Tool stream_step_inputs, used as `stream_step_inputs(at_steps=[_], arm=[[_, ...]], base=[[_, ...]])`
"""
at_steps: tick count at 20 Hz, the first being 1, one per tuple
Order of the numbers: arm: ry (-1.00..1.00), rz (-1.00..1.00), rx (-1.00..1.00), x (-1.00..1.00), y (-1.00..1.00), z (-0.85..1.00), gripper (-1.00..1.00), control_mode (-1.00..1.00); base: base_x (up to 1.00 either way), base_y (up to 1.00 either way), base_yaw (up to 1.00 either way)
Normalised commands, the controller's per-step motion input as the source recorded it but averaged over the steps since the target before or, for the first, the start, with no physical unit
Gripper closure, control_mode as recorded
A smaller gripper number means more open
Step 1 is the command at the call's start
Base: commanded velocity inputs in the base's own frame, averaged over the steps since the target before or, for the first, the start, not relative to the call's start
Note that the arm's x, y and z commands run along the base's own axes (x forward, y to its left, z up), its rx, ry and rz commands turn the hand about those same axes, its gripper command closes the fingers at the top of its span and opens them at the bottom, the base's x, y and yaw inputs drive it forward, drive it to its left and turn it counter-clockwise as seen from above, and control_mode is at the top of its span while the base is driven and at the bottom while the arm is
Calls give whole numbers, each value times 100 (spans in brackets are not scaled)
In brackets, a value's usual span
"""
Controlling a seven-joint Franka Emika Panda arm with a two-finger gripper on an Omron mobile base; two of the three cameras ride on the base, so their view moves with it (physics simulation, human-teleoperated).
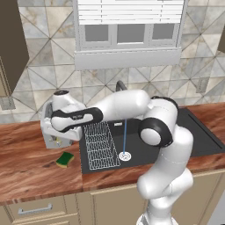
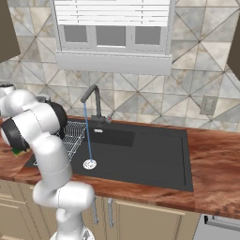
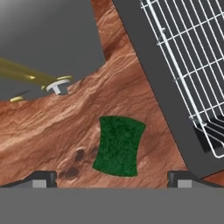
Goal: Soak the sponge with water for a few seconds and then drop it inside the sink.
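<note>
Between the spread jaws of the gripper (image 3: 112,181), nothing pinched, lies the sponge (image 3: 118,145): flat, green, rough-grained, sides pinched inward, resting on grainy reddish wood counter (image 3: 52,131). Beyond it to one side, a grey boxy toaster (image 3: 48,39) with brass lever. To the other side, the sink (image 3: 148,70) with matte dark rim and white wire rack (image 3: 188,57). Farther off, the water (image 1: 125,136) falls thin and pale blue.

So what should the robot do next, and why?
Probably lower the pincer straight down over the sponge. The sponge lies flat on the wooden counter, between the open fingertips and not yet touched. The water is already running into the sink, so grabbing the sponge likely comes first.
</note>
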Motion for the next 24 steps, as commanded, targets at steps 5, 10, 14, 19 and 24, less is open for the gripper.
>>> stream_step_inputs(at_steps=[5,10,14,19,24], arm=[[0,0,0,0,0,-23,-100,-100],[0,0,0,0,0,-30,-100,-100],[0,0,0,0,0,-32,-100,-100],[0,0,0,0,0,-30,-100,-100],[3,0,0,0,0,-27,-100,-100]], base=[[0,0,0],[0,0,0],[0,0,0],[0,0,0],[0,0,0]])
